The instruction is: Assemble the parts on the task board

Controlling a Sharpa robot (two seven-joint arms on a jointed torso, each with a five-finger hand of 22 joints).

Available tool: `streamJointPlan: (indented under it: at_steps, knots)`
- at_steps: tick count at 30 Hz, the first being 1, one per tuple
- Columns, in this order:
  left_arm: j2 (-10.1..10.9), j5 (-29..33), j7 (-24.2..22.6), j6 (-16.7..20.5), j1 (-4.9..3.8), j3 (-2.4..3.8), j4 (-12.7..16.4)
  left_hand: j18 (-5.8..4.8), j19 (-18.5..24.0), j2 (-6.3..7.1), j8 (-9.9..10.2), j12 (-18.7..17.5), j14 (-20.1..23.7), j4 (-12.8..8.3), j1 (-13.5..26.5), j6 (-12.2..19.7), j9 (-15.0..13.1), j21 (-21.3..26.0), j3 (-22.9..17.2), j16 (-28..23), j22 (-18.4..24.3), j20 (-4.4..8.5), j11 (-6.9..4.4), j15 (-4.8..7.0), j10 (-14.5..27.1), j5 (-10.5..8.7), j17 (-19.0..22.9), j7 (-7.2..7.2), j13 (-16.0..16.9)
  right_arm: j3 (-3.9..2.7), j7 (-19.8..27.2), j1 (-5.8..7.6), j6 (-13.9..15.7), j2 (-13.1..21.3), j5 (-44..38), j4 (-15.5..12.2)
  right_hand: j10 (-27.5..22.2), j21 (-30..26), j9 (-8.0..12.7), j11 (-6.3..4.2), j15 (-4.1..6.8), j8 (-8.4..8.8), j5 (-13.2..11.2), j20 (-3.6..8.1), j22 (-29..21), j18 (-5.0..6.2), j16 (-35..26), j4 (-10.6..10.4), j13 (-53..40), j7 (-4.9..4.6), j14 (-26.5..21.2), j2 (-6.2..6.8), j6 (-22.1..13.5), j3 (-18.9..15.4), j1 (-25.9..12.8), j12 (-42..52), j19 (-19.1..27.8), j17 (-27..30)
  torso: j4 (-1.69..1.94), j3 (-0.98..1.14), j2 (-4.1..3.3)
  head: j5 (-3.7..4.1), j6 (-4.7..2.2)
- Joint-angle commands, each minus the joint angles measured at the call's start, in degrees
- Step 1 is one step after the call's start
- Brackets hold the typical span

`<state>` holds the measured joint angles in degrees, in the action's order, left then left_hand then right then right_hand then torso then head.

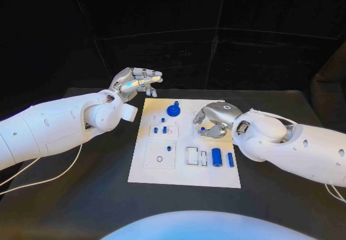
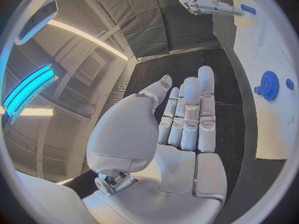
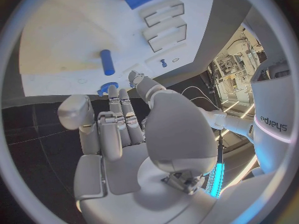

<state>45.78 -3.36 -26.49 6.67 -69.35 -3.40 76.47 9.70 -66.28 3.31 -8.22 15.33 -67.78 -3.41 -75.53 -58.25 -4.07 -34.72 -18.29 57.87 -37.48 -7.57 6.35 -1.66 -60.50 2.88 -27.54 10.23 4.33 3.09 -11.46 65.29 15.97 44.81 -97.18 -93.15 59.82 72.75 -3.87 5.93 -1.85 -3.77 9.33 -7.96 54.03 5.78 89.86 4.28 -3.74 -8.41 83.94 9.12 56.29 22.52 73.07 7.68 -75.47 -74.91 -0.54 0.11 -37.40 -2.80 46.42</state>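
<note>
The white task board (image 1: 144,170) lies in the middle of the black table. On it are a blue gear (image 1: 173,110) at the far end, a thick blue cylinder (image 1: 216,157) and a thin blue peg (image 1: 231,159) at the near right. My left hand (image 1: 137,80) hangs beyond the board's far left corner, fingers straight (image 2: 190,114), holding nothing. My right hand (image 1: 214,120) hovers over the board's right half with its fingers pointing down. A small blue part (image 1: 205,131) lies at its fingertips (image 3: 115,97). The thumb stands apart and nothing is between it and the fingers.
Two empty rectangular slots (image 1: 192,155) sit left of the thick cylinder. Small blue pegs (image 1: 164,129) stand in the board's left column, and a ring-shaped recess (image 1: 158,159) lies nearer. The left wrist view shows the gear (image 2: 269,85) and bare black table (image 2: 233,124) beside the board.
</note>
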Motion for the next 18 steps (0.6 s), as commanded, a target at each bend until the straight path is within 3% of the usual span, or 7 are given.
streamJointPlan:
  at_steps: [1,5,18]
  knots:
    - [0.0,0.3,-0.9,-0.2,-0.10,0.06,0.3,0.77,0.0,-0.03,-0.4,0.4,0.5,-0.1,-0.4,-0.1,0.1,0.3,0.1,-0.2,0.1,0.31,0.07,0.10,0.3,0.04,0.1,0.22,-0.1,-0.12,-2.7,0.24,-3.2,0.3,1.2,0.1,-1.0,-0.3,0.1,-0.13,0.37,0.12,-0.5,0.47,-0.2,0.83,0.1,-0.2,0.1,0.22,6.1,0.28,-0.4,-1.3,0.2,0.2,-0.3,-15.1,-0.03,0.00,0.00,0.13,-0.12]
    - [0.0,0.3,-0.7,-0.1,-0.10,0.06,0.3,0.77,0.0,-0.08,-0.4,0.4,0.5,-0.1,-0.5,-0.1,0.1,0.3,0.1,-0.2,0.1,0.31,0.07,0.10,0.3,0.04,0.1,0.22,-0.1,-0.24,-3.0,0.40,-4.8,0.4,1.6,0.9,-1.7,-0.4,0.0,-0.14,0.43,0.08,-0.8,0.57,-0.3,0.84,0.1,-0.4,0.1,0.35,6.1,-0.11,-0.6,-2.3,0.6,0.3,-0.3,-15.1,0.18,-0.01,-0.02,0.48,-0.10]
    - [0.0,0.3,-0.4,-0.1,-0.10,0.06,0.2,0.77,0.0,-0.08,-0.4,0.4,0.5,-0.1,-0.5,-0.1,0.1,0.3,0.1,-0.2,0.1,0.31,0.07,0.10,0.3,0.04,0.1,0.22,-0.1,-0.25,-3.2,0.45,-9.6,-0.8,1.9,1.9,0.9,-0.5,-0.1,-0.08,0.22,-0.27,-0.3,0.38,-0.4,0.82,0.1,-0.7,-0.1,0.32,6.1,-1.66,0.5,-3.3,2.1,2.4,-0.5,-15.1,0.02,0.04,-0.05,0.15,0.09]
